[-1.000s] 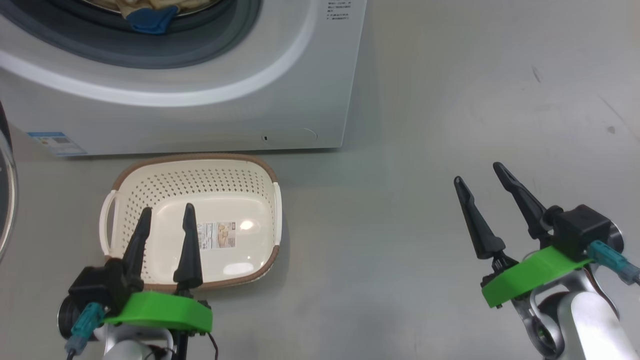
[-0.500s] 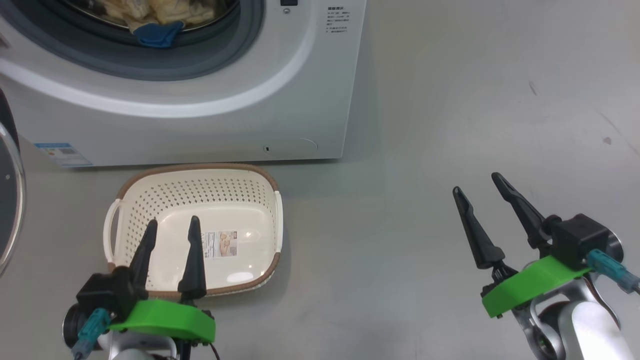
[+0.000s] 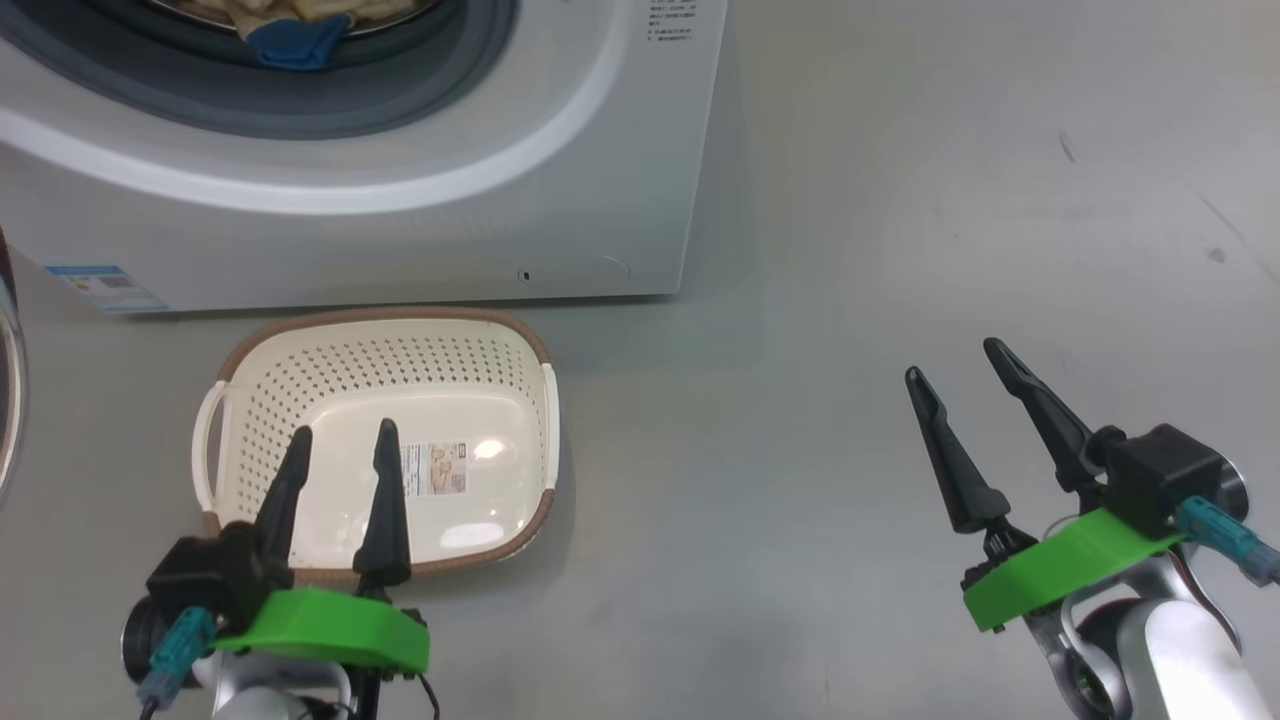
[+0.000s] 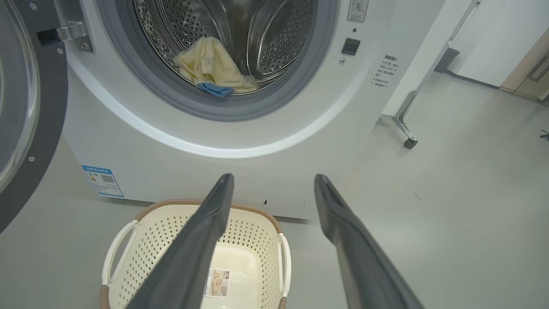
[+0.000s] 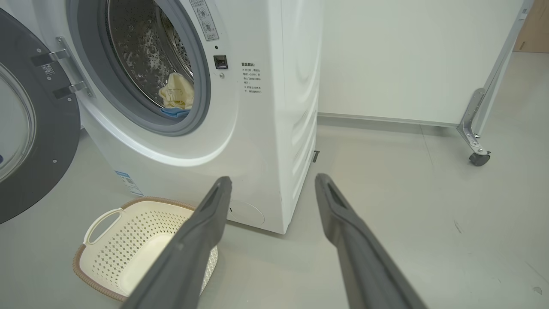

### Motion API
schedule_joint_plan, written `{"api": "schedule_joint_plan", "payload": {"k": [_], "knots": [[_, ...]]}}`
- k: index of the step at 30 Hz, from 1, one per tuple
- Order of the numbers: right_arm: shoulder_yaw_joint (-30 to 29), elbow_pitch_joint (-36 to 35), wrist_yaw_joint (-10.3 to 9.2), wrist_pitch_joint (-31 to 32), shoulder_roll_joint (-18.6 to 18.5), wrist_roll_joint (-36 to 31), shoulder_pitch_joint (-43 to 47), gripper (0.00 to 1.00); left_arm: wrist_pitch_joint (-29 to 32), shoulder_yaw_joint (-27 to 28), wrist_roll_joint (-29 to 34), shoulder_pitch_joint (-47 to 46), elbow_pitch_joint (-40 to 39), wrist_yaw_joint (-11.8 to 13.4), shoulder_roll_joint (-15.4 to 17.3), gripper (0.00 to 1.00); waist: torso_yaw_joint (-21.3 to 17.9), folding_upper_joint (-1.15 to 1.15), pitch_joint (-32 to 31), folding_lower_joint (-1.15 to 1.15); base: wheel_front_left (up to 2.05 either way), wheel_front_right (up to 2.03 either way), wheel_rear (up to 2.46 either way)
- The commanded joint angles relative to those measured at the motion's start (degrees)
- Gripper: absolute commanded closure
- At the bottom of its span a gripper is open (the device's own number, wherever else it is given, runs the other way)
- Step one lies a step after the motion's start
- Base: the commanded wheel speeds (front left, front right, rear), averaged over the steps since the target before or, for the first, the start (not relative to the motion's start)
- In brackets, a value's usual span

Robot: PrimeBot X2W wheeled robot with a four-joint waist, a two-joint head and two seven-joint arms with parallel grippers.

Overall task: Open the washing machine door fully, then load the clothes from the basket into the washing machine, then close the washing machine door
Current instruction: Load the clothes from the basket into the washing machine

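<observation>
The clothes (image 4: 210, 64) are seen inside the steel drum of the washing machine (image 4: 240, 137). They are far ahead of the left hand (image 3: 342, 432) and well apart from it. A blue patch is seen at the front edge of the pale yellow cloth, next to the grey ring. The washing machine door (image 4: 43, 128) is swung out wide, off to the left of the left hand. The basket (image 3: 300, 370) is set on the floor (image 3: 750, 480) close to the machine, under the left hand's fingers. A sticker is seen on its bottom. The left hand's fingers are spread wide and are not touching the basket. The right hand (image 3: 954, 360) is spread wide too. It is held over the floor, well apart from the basket.
</observation>
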Motion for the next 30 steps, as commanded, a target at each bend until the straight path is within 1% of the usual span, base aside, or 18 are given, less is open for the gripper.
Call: {"api": "schedule_joint_plan", "payload": {"k": [1,5,12,22,25,30], "knots": [[1.1,-2.1,0.20,-0.1,-0.2,-0.2,-1.6,0.00,0.1,2.5,-0.2,-3.1,-1.9,15.1,1.2,0.00,-0.3,0.00,1.0,0.00,0.00,0.00,0.00],[1.3,-2.2,0.20,-0.6,-0.1,0.3,-2.4,0.00,0.8,2.9,-0.6,-5.6,-1.4,14.7,1.3,0.00,-0.8,0.00,3.3,0.00,0.00,0.00,0.00],[2.5,-1.8,0.20,-1.7,-0.1,1.1,-4.7,0.00,3.7,4.1,-0.5,-13.1,1.7,13.5,3.4,0.00,-2.7,0.00,8.7,0.00,0.00,0.00,0.00],[5.2,1.6,0.20,-5.8,0.1,3.9,-10.2,0.00,11.3,6.8,0.2,-29.0,9.3,10.8,10.3,0.00,-8.2,0.00,18.1,0.00,0.00,0.00,0.00],[6.0,3.2,0.20,-7.1,0.2,4.9,-11.7,0.00,14.1,7.4,0.5,-33.5,11.0,10.1,12.9,0.00,-9.7,0.00,20.2,0.00,0.00,0.00,0.00],[7.3,5.5,0.20,-8.8,0.3,6.3,-13.8,0.00,20.7,8.0,1.1,-41.3,12.8,8.7,17.7,0.00,-11.5,0.00,23.2,0.00,0.00,0.00,0.00]]}}
